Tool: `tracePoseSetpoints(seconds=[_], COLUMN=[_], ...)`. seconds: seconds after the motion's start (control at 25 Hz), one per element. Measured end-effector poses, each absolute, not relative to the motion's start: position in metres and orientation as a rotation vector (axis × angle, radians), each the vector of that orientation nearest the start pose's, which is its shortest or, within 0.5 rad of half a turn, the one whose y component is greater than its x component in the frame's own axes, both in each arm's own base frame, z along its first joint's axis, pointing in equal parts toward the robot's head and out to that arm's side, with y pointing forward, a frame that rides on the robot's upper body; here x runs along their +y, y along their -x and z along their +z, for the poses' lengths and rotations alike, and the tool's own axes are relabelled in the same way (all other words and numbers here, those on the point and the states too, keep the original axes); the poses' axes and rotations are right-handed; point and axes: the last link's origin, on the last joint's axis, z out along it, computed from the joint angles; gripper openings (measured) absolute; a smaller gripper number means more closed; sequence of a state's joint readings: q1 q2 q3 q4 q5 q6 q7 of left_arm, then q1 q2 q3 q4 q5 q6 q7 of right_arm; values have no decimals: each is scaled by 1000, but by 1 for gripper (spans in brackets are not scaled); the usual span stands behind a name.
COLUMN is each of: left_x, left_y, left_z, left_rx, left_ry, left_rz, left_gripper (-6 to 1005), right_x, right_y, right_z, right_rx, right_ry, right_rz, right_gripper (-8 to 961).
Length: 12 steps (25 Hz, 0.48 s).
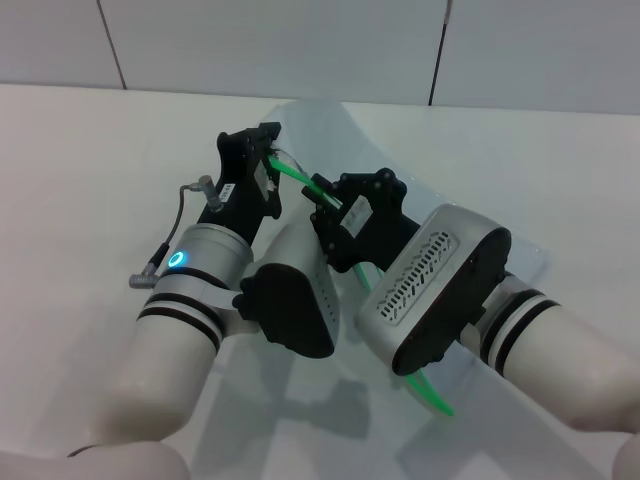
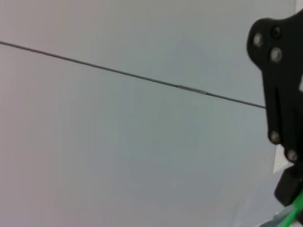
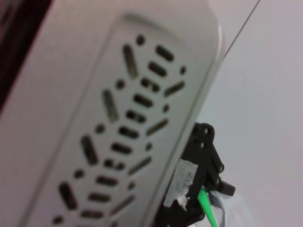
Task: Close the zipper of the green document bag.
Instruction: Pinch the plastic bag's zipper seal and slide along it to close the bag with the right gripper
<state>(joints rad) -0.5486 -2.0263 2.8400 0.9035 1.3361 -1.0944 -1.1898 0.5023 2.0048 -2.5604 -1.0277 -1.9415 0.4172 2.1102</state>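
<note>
The green document bag (image 1: 480,225), a translucent pale pouch, is held up off the white table between both arms. Its zipper (image 1: 300,178) (image 1: 435,398) is a bright green strip running from the far end down toward me, and it shows again below the right arm. My left gripper (image 1: 272,158) is shut on the far end of the green edge. Just nearer to me, my right gripper (image 1: 325,197) is shut on the zipper strip. The slider tab is hidden by the fingers. In the right wrist view the green strip (image 3: 204,205) runs out of a black gripper. The left wrist view shows a sliver of green strip (image 2: 296,213).
The white table (image 1: 90,160) spreads around the bag, with a pale panelled wall (image 1: 250,40) behind it. My own arm casings (image 1: 430,285) cover the middle of the bag. A grey cable plug (image 1: 195,185) sticks out beside the left wrist.
</note>
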Motion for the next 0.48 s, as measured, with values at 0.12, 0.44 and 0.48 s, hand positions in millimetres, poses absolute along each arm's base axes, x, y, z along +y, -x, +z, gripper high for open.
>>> tracePoseSetpoints(seconds=[0.12,0.44,0.48], left_x=[328,328,328], left_y=[195,195,195], left_z=[-94,-90,-90], left_rx=[516,489,488], left_ry=[1663,1643,1641], left_rz=[279,261,261], left_gripper=[65,66,66], right_x=[321,323,323], right_y=[-146,-151,-152], right_z=[-136,-136,-136], right_rx=[-112,-102,-101], right_ry=[2245,2243,2243], right_rz=[351,336,335], right_gripper=[82,82,82])
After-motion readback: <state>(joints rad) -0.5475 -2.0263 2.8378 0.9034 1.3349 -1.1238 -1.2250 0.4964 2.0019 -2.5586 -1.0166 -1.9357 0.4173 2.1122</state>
